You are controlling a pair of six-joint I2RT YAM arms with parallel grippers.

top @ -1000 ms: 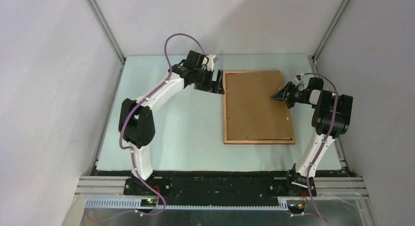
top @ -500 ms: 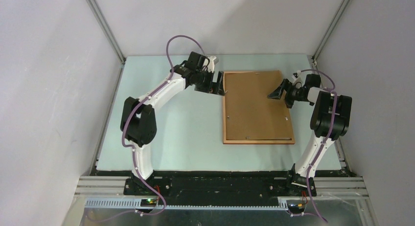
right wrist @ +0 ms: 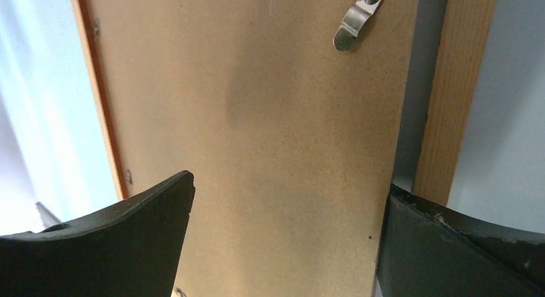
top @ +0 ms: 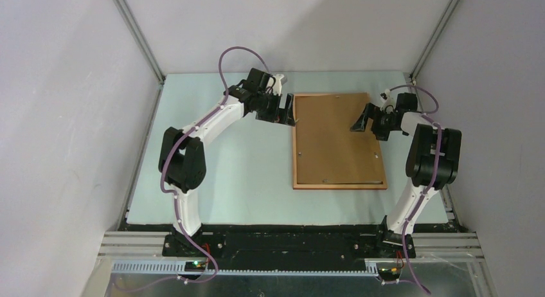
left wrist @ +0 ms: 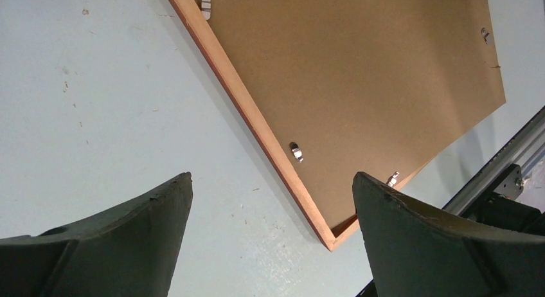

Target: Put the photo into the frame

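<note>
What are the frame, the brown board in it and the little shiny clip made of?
The frame looks like wood: orange-brown, faint grain lines. The brown board seems pressed fibreboard: flat, matte, finely speckled. The clip is probably metal: silvery and glinting.

Orange-brown frame (top: pixel 340 186) borders plain brown backing board (top: pixel 334 139) on pale green table (top: pixel 225 175).

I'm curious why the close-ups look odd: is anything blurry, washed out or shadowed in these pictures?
Top external: even soft light, sharp, hardly any shadow around the frame. Left wrist: crisp on the backing board and metal clips; the near fingers are dark shapes. Right wrist: a soft grey shadow on the board, the table at left washed out.
</note>
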